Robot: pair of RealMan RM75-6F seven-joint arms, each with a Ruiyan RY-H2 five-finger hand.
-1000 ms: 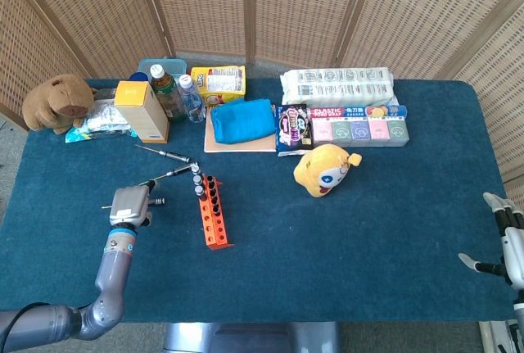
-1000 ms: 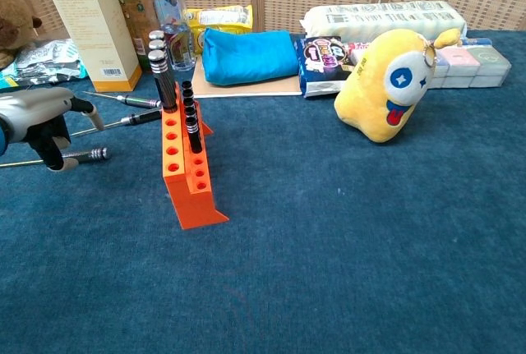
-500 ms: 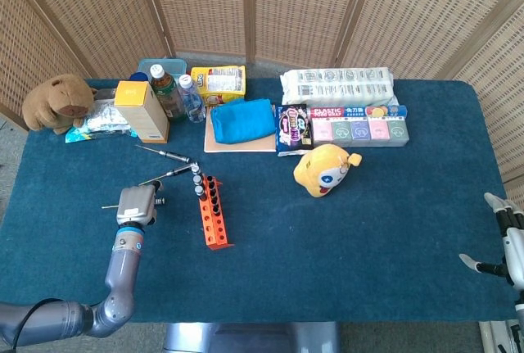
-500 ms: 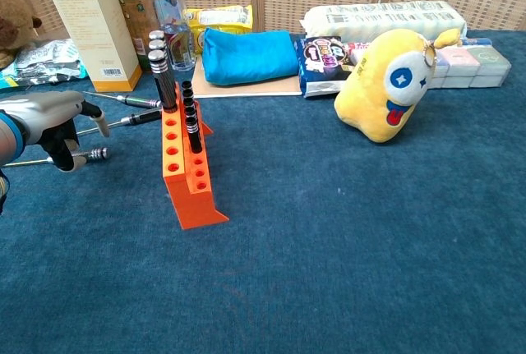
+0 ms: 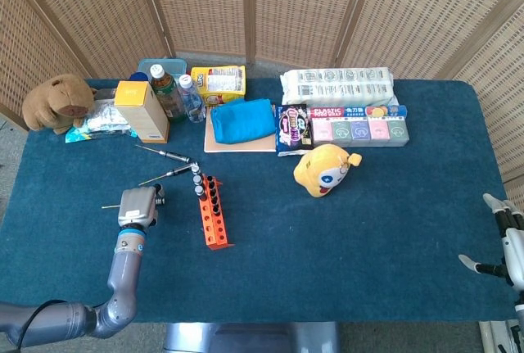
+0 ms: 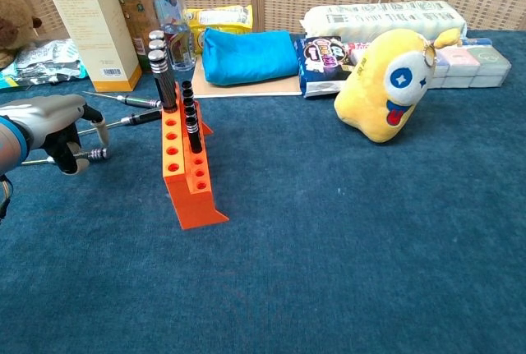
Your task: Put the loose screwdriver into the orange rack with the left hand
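Note:
The orange rack stands mid-left on the blue cloth, with several screwdrivers upright in its far holes. A loose screwdriver lies flat on the cloth left of it. My left hand is over this screwdriver's handle, with fingers spread to either side of it and no firm grip showing. Two more loose screwdrivers lie just beyond. My right hand hovers at the table's right edge, fingers apart and holding nothing.
A yellow plush toy sits right of the rack. Along the back stand a tan box, bottles, a blue pouch, snack packs and a brown plush.
My left hand has slid right along the lying screwdriver toward its handle and the rack. The screwdriver itself has not moved. The right hand is still.

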